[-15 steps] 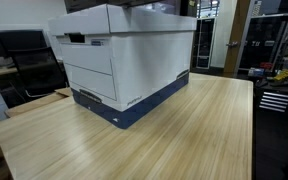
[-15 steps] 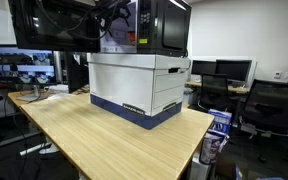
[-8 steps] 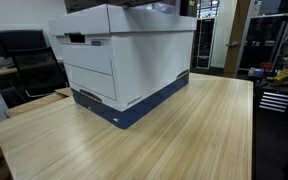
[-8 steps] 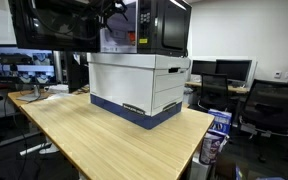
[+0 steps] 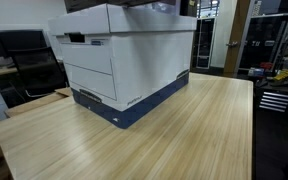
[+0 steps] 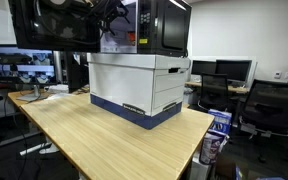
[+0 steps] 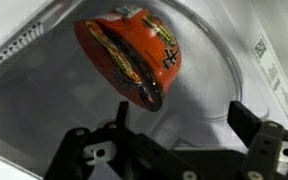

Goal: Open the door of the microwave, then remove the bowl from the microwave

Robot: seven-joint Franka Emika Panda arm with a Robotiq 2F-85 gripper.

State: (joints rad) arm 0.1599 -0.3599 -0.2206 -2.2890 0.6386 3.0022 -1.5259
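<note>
The wooden table (image 5: 189,130) is the widest thing here, and it shows in both exterior views (image 6: 84,135). On it stands a white cardboard storage box (image 5: 124,55) with a dark blue base, seen also from its other corner (image 6: 134,85). The black microwave (image 6: 162,25) sits on top of that box. Its door (image 6: 49,30) is swung fully open to the side, a dark panel hanging out over the table. My arm (image 6: 102,12) reaches into the oven's opening, though it is dark there and hard to make out.

In the wrist view I am looking into the pale cavity, with vent slots (image 7: 19,50) on one wall and a printed label (image 7: 269,60) on the opposite one. The orange bowl (image 7: 129,55) is inside the microwave, on the cavity floor. It looks tilted in this view, with its patterned rim turned towards the lower left.

My gripper (image 7: 179,107) is spread wide and holds nothing. One black finger (image 7: 119,125) stands just beside the bowl's lower edge and the second (image 7: 246,125) is well off to the side. I cannot see either one touching the bowl.
</note>
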